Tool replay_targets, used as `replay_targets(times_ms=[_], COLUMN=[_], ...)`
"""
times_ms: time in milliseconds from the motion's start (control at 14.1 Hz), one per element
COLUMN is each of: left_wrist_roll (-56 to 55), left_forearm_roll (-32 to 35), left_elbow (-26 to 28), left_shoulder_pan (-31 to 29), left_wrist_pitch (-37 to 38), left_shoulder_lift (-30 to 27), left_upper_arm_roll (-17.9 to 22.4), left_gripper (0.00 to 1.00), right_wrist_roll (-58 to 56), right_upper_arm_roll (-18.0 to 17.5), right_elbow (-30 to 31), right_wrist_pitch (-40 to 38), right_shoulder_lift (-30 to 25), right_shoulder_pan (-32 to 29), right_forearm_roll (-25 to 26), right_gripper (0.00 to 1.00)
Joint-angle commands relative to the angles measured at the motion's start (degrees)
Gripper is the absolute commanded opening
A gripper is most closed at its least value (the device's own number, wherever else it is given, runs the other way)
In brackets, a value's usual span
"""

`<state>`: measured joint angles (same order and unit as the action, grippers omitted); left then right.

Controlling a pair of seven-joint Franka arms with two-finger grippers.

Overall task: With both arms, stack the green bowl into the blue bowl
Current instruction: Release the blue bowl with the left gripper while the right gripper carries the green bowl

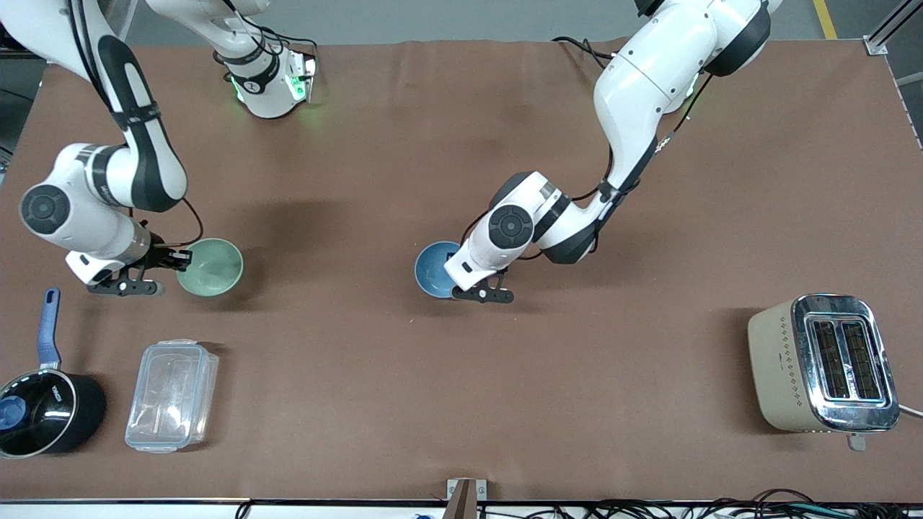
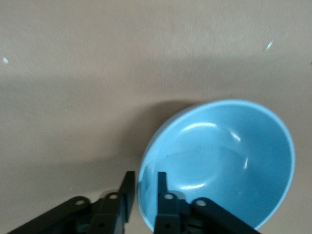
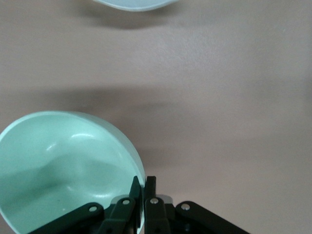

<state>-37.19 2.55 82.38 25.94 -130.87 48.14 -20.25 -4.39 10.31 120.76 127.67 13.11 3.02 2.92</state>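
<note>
Glossy, stiff, slippery green bowl (image 1: 210, 267), near the table's right-arm edge, is pinched at its rim by the right gripper (image 3: 144, 187); left gripper (image 2: 145, 183), partly open, straddles the mid-table blue bowl's rim.

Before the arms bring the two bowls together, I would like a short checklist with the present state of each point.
1. Right pincer grips the green bowl at its rim: ok, fingers closed on the rim.
2. Left pincer grips the blue bowl at its rim: no, fingers parted, one inside, one outside.
3. Blue bowl is empty: ok.
4. Green bowl is empty: ok.
5. Table between the bowls is free of things: ok; saucepan, plastic container and toaster lie nearer the front camera.
6. Bowls lifted off the table: cannot tell.
</note>
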Motion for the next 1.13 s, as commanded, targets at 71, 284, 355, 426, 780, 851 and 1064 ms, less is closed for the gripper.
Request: replay_targets(times_ms=[71, 284, 355, 426, 780, 851, 1064], left_wrist_roll=[-0.1, 1.1, 2.9, 5.3, 31.8, 35.6, 37.3], left_forearm_roll=[0.6, 1.6, 2.4, 2.5, 1.8, 2.4, 2.1], left_elbow=[-2.7, -4.2, -4.2, -4.2, -4.4, -4.3, -4.4], left_shoulder_pan=[-0.9, -4.4, -7.2, -10.0, -23.4, -25.5, -27.0], left_wrist_pitch=[5.0, 16.4, 19.4, 22.5, 32.7, 32.8, 37.1], left_shoulder_lift=[-7.6, -17.1, -20.6, -23.6, -34.7, -35.9, -36.3], left_upper_arm_roll=[4.3, 7.9, 8.1, 8.1, 8.0, 7.9, 8.1], left_gripper=[1.00, 1.00, 1.00, 1.00, 1.00, 1.00, 1.00], right_wrist_roll=[11.1, 29.6, 36.5, 43.1, 64.9, 67.6, 72.8], right_upper_arm_roll=[-6.2, -15.8, -19.2, -21.8, -25.7, -25.7, -25.6], right_elbow=[-14.5, -18.5, -19.9, -21.5, -25.9, -25.8, -25.7], right_wrist_pitch=[-17.2, -19.0, -18.9, -18.8, -12.0, -10.5, -6.0], right_shoulder_lift=[-0.5, -0.3, 0.2, 1.7, 9.4, 10.7, 14.4], right_shoulder_pan=[1.8, 2.6, 3.6, 4.7, 14.4, 16.6, 20.8], right_forearm_roll=[-2.9, -3.1, -3.1, -3.1, -2.3, -2.1, -1.9], right_gripper=[0.00, 0.00, 0.00, 0.00, 0.00, 0.00, 0.00])
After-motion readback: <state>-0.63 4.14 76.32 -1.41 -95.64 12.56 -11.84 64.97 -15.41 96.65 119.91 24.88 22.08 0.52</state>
